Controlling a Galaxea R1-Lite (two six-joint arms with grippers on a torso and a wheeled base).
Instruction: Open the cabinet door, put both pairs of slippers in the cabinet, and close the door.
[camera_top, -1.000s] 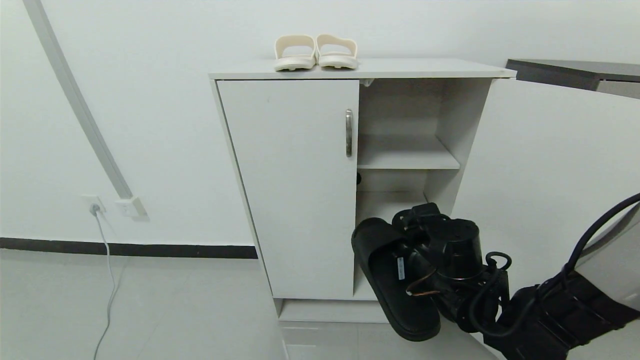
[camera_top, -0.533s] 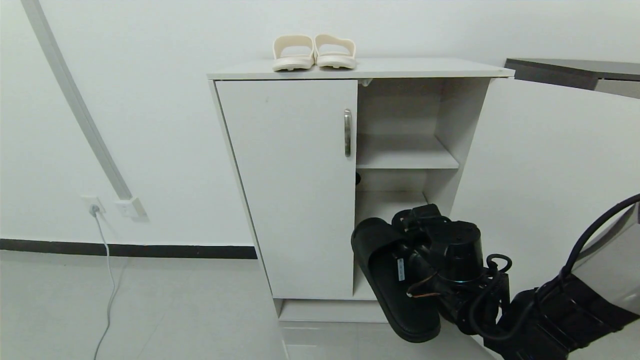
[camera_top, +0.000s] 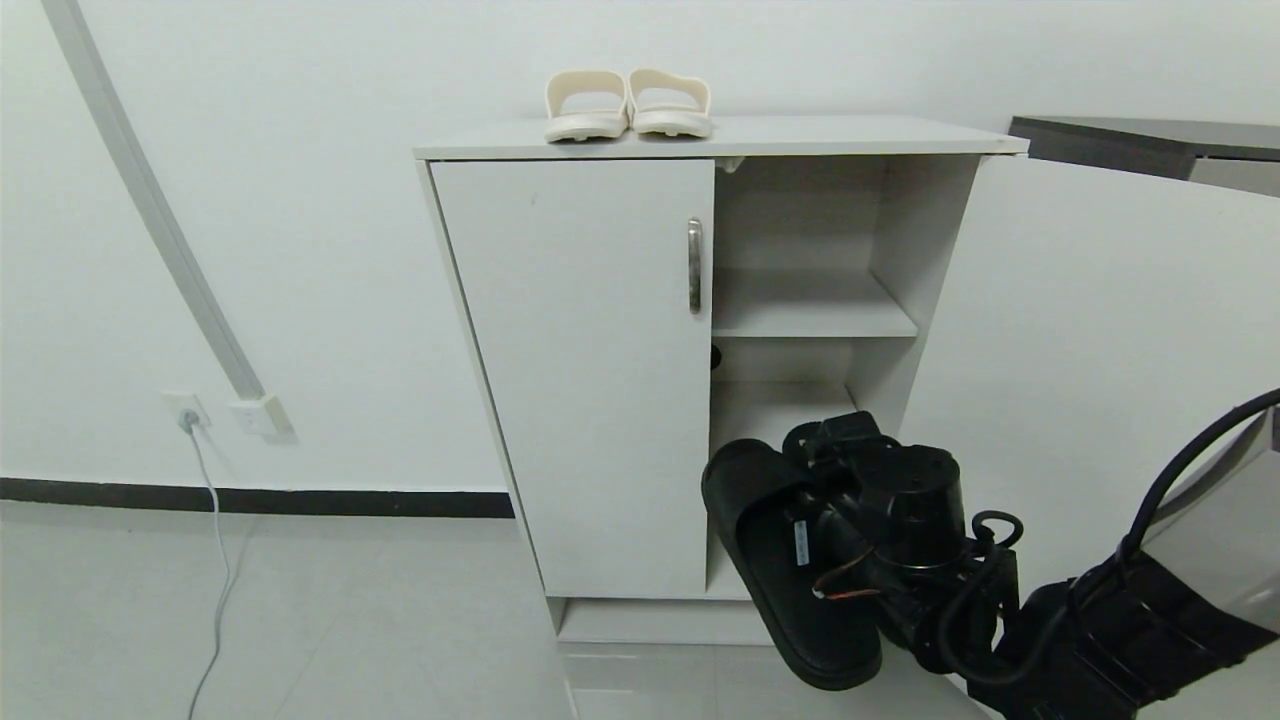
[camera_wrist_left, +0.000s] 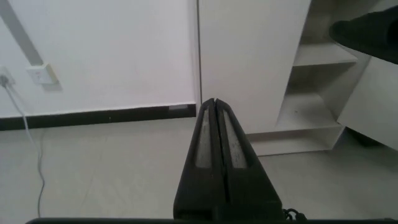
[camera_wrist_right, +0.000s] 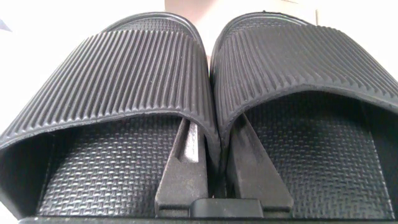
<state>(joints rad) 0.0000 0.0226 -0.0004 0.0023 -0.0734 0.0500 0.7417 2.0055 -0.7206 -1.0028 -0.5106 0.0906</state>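
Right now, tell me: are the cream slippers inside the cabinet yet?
No, the cream slippers sit side by side on top of the cabinet, not on its shelves.

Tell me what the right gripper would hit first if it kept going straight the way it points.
Likely the open lower compartment of the cabinet: the right gripper, clamping the black slippers, aims into it, so the slipper toes would reach its back wall first. Depth is unclear.

The right gripper (camera_top: 822, 497) is holding a pair of black rubber slide slippers (camera_top: 790, 580), tilted, just before the lower compartment of the white wooden 2-door cabinet (camera_top: 580, 400), whose right door (camera_top: 1100, 350) is standing open. A pair of cream slide slippers (camera_top: 630, 103) is sitting at the cabinet top's rear edge.
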